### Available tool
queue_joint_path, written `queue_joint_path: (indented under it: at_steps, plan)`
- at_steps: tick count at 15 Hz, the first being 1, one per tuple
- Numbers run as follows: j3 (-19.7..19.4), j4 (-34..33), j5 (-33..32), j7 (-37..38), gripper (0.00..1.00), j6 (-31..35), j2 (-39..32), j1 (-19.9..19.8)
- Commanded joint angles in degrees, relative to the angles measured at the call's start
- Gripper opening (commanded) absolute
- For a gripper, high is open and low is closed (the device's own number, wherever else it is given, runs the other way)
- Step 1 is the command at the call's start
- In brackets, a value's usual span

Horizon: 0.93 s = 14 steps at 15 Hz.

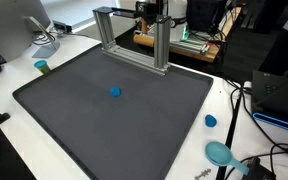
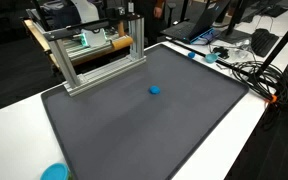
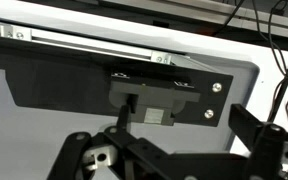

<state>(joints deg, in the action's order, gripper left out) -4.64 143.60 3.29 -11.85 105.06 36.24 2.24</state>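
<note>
Pincer (image 3: 174, 162) hangs open in wrist view, nothing between jaws. Small blue object (image 1: 115, 92) lies near middle of dark mat (image 1: 74, 120) on white table (image 1: 14, 75), well apart from aluminium frame (image 1: 134, 40) at mat's far edge. Blue cap (image 1: 210, 121) sits on table beside mat.

The arm (image 1: 150, 9) is seen only in small part in an exterior view, as a white shape at the top edge, far back in the scene. In the wrist view the gripper (image 3: 174, 160) is shown along the bottom edge. Its black fingers (image 3: 267, 148) are set wide apart, so it appears to be held open, and the fingertips are in view.
</note>
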Motion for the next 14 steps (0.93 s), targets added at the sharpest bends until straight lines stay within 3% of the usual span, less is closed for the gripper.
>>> queue_joint_path:
  at_steps: [1, 11, 14]
  plan:
    - [0.2, -0.1, 0.1, -0.1, 1.00, -0.1, 0.0, -0.3]
    - [0.2, -0.1, 0.1, -0.1, 1.00, -0.1, 0.0, -0.3]
    - [4.4, 2.2, -0.6, 10.9, 1.00, 3.2, 2.0, -2.3]
